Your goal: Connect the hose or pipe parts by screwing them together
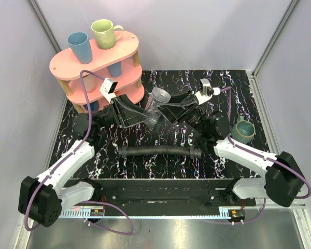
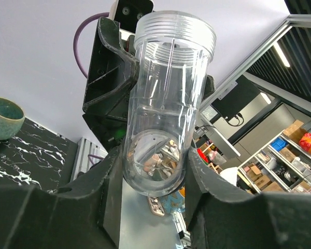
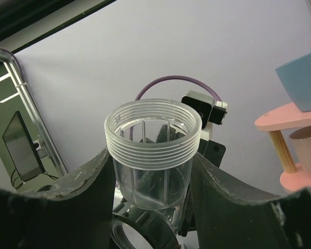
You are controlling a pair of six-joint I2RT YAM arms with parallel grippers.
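A translucent tubular fitting [image 1: 156,106] with a threaded rim is held in the air above the middle of the table, between both grippers. My left gripper [image 1: 145,116] is shut on its closed lower end; in the left wrist view the fingers [image 2: 106,179] press both sides of the fitting [image 2: 166,114]. My right gripper [image 1: 169,112] is shut on the fitting's body just below the threads [image 3: 153,137], coming from the opposite side. The black ribbed hose [image 1: 160,151] lies flat on the table in front of the arms, touched by neither gripper.
A pink three-tier shelf [image 1: 93,65] stands at the back left with a blue cup [image 1: 79,46] and a green mug [image 1: 104,33] on top. A teal bowl [image 1: 244,129] sits at the right, beside the right arm. White walls enclose the table.
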